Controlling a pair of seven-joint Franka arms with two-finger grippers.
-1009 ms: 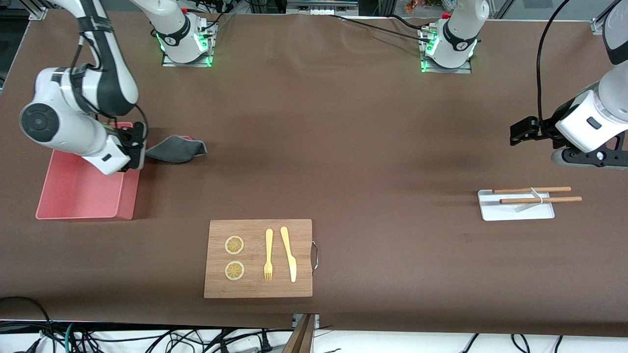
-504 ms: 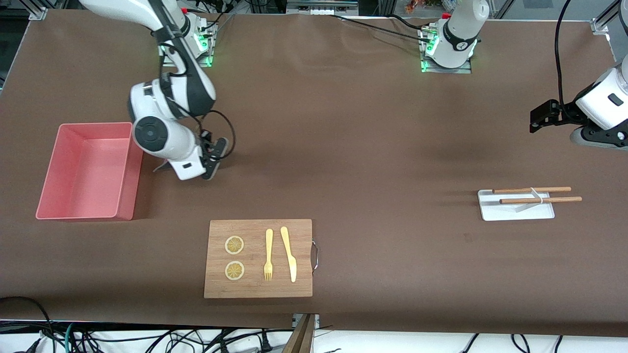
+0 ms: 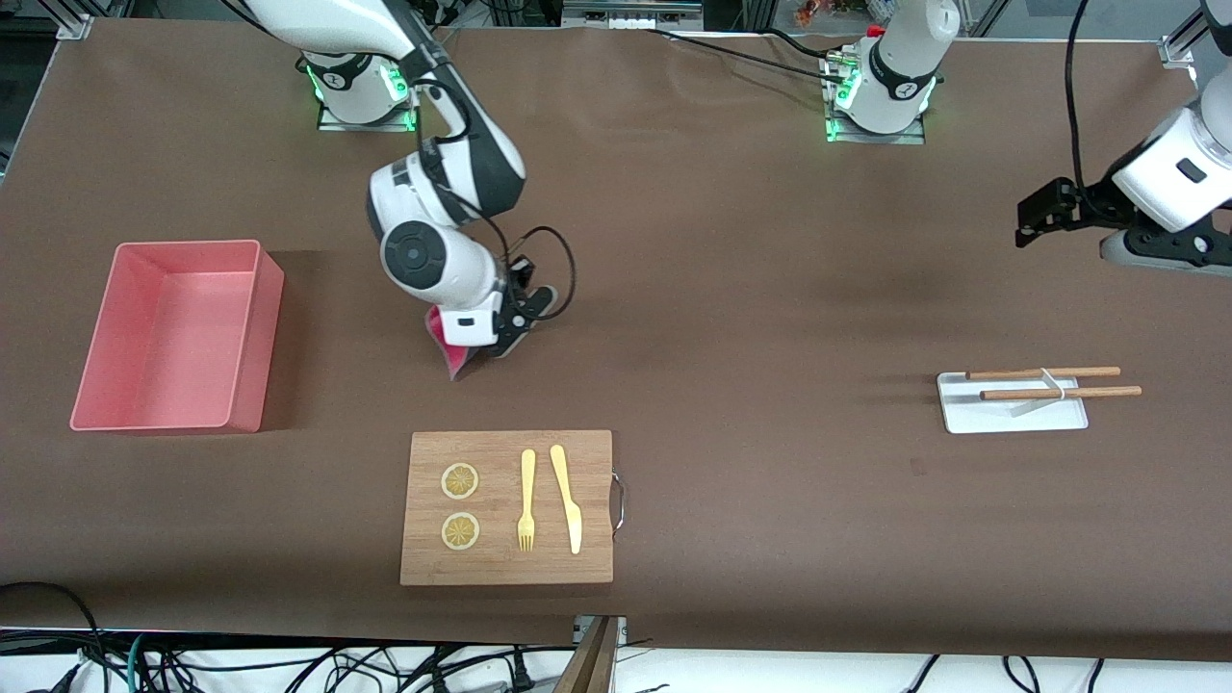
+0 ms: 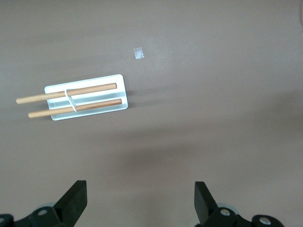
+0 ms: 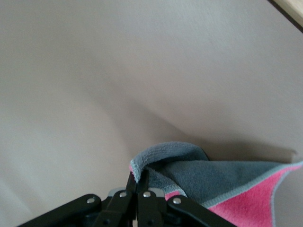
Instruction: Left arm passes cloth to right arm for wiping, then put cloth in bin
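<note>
My right gripper [image 3: 469, 348] is low over the table's middle, between the bin [image 3: 248, 399] and the left arm's end, and it is shut on the cloth [image 3: 444, 339]. In the front view only a pink corner of the cloth shows under the hand. In the right wrist view the jaws [image 5: 137, 182] pinch the cloth's [image 5: 227, 184] folded grey edge, and its grey and pink faces trail on the brown surface. The salmon-pink bin stands empty toward the right arm's end. My left gripper [image 3: 1032, 214] waits open and empty above the left arm's end, its fingers wide apart in the left wrist view [image 4: 140, 203].
A wooden cutting board [image 3: 500, 452] with two lemon slices, a fork and a knife lies nearer the front camera than the cloth. A small white tray [image 3: 1011, 416] with two chopsticks lies under the left gripper; the tray also shows in the left wrist view [image 4: 120, 82].
The right arm has swept from beside the bin toward the table's middle, carrying the cloth along. The left gripper has shifted slightly at its end of the table.
</note>
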